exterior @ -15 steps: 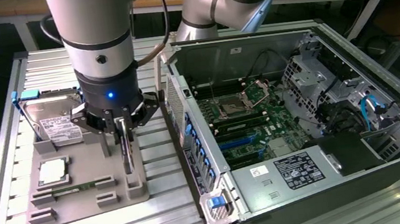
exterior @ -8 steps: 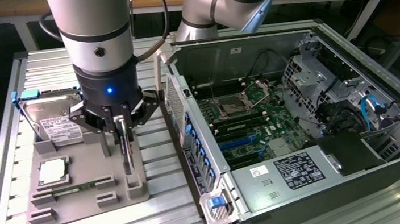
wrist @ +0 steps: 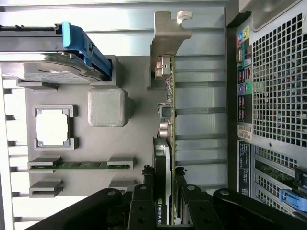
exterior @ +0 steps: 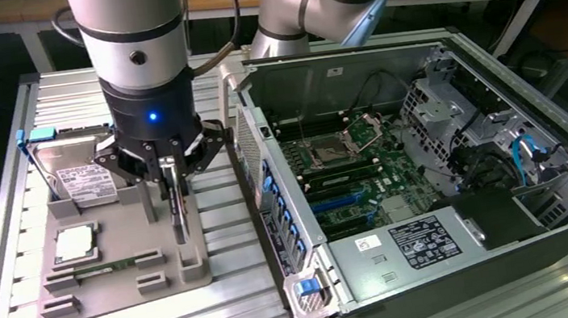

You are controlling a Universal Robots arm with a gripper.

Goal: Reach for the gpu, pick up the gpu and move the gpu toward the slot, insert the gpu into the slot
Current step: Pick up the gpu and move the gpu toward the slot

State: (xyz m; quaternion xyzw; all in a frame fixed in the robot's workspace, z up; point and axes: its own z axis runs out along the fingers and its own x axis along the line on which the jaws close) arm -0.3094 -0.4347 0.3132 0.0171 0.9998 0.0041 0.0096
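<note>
Above the gray holder (exterior: 114,279) hangs the graphics card (exterior: 180,216), on edge. The claw (exterior: 172,173) is clamped across it, card already lifted. Rightward, the open case (exterior: 513,261) lies flat, so the slot (exterior: 341,199) faces up, unfilled.

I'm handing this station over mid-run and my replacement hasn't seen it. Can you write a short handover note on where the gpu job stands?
Gripper: shut on the gpu, one finger on each side of the card.
gpu: hanging from the gripper above the gray holder tray, at the exterior view's left of the open computer case.
Slot: on the green motherboard inside the case.
Done: reach, grasp and lift.
Not yet done: moving it to the slot, inserting it.
</note>
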